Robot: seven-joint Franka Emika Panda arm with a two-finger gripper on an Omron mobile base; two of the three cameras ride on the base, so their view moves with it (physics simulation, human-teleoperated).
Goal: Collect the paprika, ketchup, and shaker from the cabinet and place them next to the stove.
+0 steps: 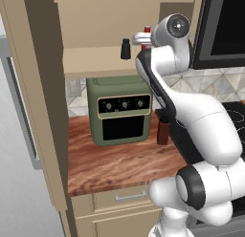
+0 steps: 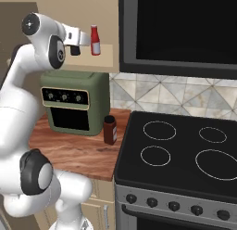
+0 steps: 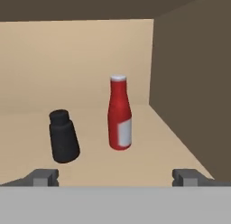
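The hand (image 3: 115, 177), fingers spread wide and holding nothing, faces into the cabinet (image 3: 81, 51). On its shelf the ketchup (image 3: 120, 114) stands ahead, the shaker (image 3: 63, 137) beside it. The paprika (image 2: 110, 130) stands on the counter (image 2: 78, 152) just beside the stove (image 2: 185, 155).

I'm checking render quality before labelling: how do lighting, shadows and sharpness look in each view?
Hand view: flat, even light, soft blurry edges, the ketchup and shaker cast no clear shadow on the cabinet shelf. Left base view: the toaster oven sits in dim shade under the shelf. Right base view: the stove glass is matte black, no glare; the paprika looks slightly soft.
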